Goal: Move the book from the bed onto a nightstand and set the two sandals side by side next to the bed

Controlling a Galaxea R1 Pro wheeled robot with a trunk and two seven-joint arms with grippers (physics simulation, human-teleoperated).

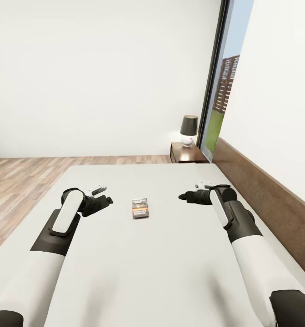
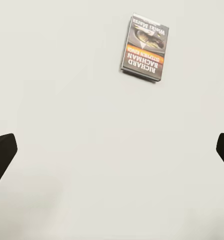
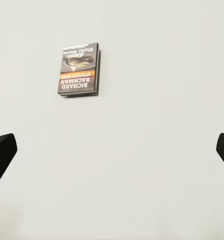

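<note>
So the book (image 1: 140, 208) is lying flat on the bed (image 1: 170, 272), a bit below the middle of the head view, cover up, right between the two arms. That looks like why both arms are stretched out over the mattress like this: the left gripper (image 1: 107, 200) sits just left of the book and the right gripper (image 1: 183, 196) is further off to its right, neither touching it. In both wrist views the book (image 2: 144, 47) sits in the upper part of the frame with plain mattress below, and the dark fingers (image 2: 1, 155) poke in at the far left and right edges, so both pairs look spread wide and released, holding nothing. The nightstand (image 1: 188, 154), with a lamp (image 1: 188, 129) on top, is in the upper right by the window, past the far end of the bed. My guess is the left one is better placed to grab it.
</note>
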